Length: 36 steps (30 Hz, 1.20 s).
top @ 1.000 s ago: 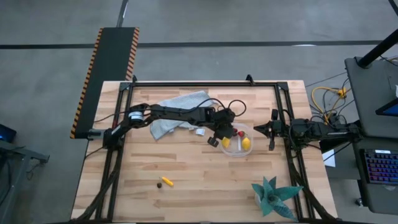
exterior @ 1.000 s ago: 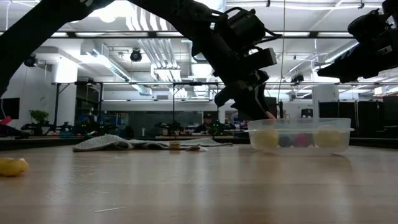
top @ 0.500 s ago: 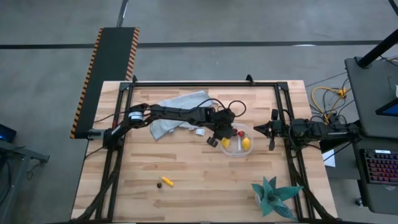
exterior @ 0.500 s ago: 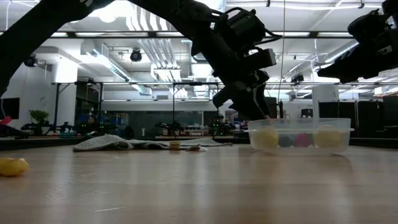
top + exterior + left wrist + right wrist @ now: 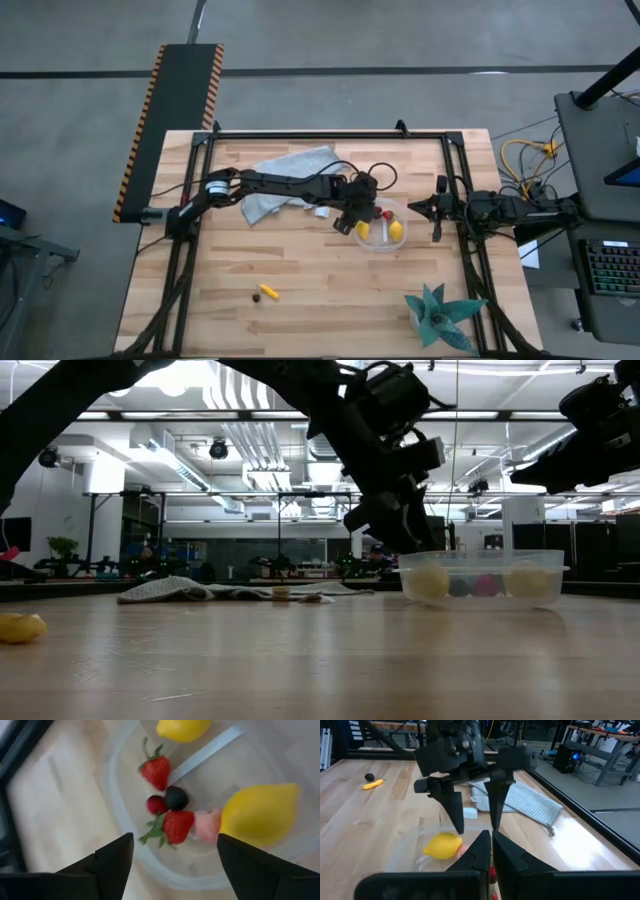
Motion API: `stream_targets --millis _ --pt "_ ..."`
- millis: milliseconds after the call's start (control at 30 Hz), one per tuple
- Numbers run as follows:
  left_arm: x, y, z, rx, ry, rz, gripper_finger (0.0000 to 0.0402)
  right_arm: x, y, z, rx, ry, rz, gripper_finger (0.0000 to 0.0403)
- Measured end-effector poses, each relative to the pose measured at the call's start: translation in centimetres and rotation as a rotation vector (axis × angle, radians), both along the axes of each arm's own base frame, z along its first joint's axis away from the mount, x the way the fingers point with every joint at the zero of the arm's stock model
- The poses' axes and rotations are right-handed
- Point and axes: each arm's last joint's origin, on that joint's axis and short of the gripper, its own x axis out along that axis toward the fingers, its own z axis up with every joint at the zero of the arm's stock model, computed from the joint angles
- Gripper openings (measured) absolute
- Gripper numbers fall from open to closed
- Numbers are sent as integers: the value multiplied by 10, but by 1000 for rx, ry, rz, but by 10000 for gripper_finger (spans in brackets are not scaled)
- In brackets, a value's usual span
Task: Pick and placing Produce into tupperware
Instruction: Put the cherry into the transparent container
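The tupperware [image 5: 382, 228] is a clear tub on the table right of centre. It holds two lemons [image 5: 260, 815], two strawberries [image 5: 177, 826], a dark round bit [image 5: 176, 798] and a pink piece [image 5: 206, 825]. My left gripper [image 5: 175, 840] hangs open just above the tub's left part [image 5: 356, 220], with nothing between its fingers. My right gripper [image 5: 490, 847] is shut and hovers beside the tub's right side [image 5: 414, 208]. An orange-yellow stick [image 5: 269, 292] and a dark round bit [image 5: 257, 296] lie on the wood toward the near edge.
A grey-blue cloth [image 5: 290, 180] lies at the far side, under the left arm. A small white block [image 5: 322, 211] sits next to it. A teal spiky plant [image 5: 440, 315] stands at the near right corner. Black rails [image 5: 330, 135] frame the table.
My left gripper has opened above the tupperware and risen a little. The small reddish piece that showed at its fingertips in the low view no longer shows there.
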Motion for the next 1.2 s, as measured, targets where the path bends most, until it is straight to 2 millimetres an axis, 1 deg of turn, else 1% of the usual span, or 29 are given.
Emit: stream_targets --millis 133,267,367,500,567,767,933,1067,1200 --pt "-4 -7 12 32 -4 9 271 0 0 0 0 0 0 9" --pt "-17 -13 30 6 20 27 271 0 0 0 0 0 0 9" --pt "-31 -15 38 -43 89 88 271 0 0 0 -1 1 0 9" --pt "-50 -17 48 -118 181 223 271 0 0 0 -7 2 2 9" --pt "-60 -21 51 -150 237 291 271 0 0 0 -6 0 2 9" --pt "-92 -49 69 -215 359 432 271 0 0 0 2 -5 4 9" --pt "-115 -77 88 -255 369 556 271 0 0 0 35 -4 4 9" --pt "-131 -98 96 -276 378 637 271 0 0 0 31 -6 4 9" --pt "-144 -120 100 -261 383 704 271 1 0 2 14 -23 9 9"
